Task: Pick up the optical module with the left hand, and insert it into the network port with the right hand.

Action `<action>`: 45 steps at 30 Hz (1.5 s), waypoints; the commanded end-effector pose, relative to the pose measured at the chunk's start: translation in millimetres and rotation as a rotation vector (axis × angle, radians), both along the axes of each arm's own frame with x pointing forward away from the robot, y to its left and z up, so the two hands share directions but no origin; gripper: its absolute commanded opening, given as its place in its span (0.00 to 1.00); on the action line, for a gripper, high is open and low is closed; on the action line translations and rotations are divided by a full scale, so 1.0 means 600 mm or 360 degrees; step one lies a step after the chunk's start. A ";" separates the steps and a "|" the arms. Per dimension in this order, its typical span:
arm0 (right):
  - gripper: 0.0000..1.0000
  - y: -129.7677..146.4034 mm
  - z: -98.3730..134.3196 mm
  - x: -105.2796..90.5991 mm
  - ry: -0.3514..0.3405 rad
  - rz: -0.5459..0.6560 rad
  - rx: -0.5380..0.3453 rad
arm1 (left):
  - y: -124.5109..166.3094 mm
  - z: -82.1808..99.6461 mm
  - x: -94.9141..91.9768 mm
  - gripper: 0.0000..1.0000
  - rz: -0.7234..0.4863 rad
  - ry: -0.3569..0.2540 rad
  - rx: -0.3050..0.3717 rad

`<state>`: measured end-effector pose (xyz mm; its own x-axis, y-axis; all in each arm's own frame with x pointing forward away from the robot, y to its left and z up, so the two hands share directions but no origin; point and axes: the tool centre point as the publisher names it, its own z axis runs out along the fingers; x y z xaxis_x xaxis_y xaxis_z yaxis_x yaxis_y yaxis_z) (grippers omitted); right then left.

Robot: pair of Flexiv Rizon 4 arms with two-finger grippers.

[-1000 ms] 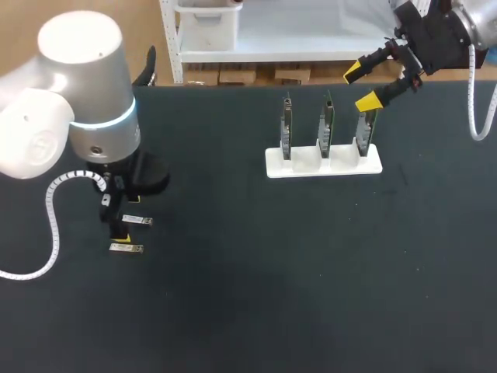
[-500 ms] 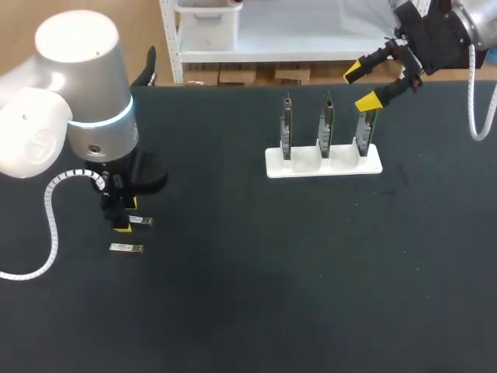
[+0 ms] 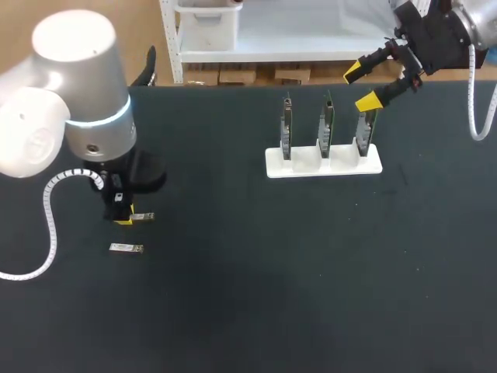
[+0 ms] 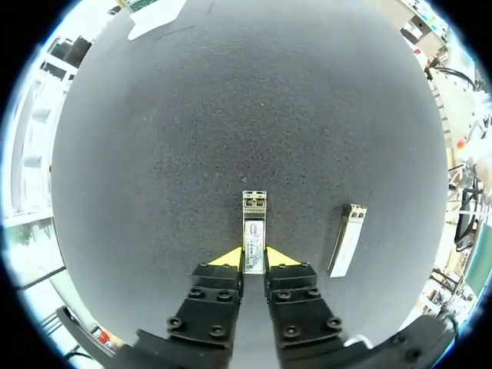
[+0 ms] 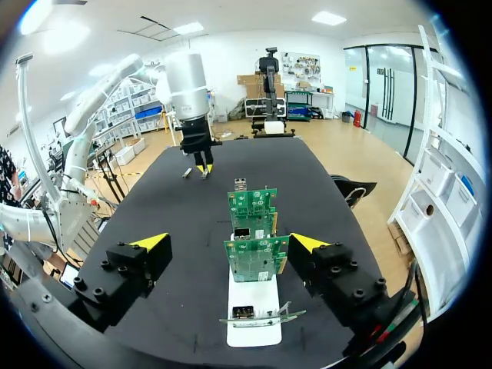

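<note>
Pose: left claw (image 4: 254,259) vertical, pinching optical module (image 4: 254,223) | right claw (image 3: 360,86) spread

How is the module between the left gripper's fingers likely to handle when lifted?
Probably stiff: the module looks like a straight metal bar. Likely light, being narrower than a finger of the left gripper. Pinched only at its near end, its smooth sides may let it slip or pivot.

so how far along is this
Done: left gripper shut on one slim silver optical module. In hand: the lift; I cannot tell if it is off the black table. Left: passing it to the open right gripper, then a port on the green boards.
</note>
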<state>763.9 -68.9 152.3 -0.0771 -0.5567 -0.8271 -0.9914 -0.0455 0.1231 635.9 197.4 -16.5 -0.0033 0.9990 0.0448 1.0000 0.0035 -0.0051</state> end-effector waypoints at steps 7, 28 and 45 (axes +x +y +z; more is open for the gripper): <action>1.00 0.000 0.000 -0.002 -0.0002 -0.0003 -0.0001 | -0.028 0.033 0.013 0.00 0.0015 0.0018 -0.0302; 1.00 0.000 0.000 -0.002 -0.0002 -0.0003 -0.0001 | -0.095 0.140 0.056 0.00 -0.0025 -0.0094 -0.0795; 1.00 0.000 0.000 -0.002 -0.0002 -0.0003 -0.0001 | -0.143 0.167 0.084 0.00 0.0138 -0.0259 -0.1203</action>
<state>764.0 -68.9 152.4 -0.0771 -0.5567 -0.8271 -0.9914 -0.0455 0.1231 685.6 115.9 86.8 -0.0560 0.8233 -0.5649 0.9909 0.1150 0.0693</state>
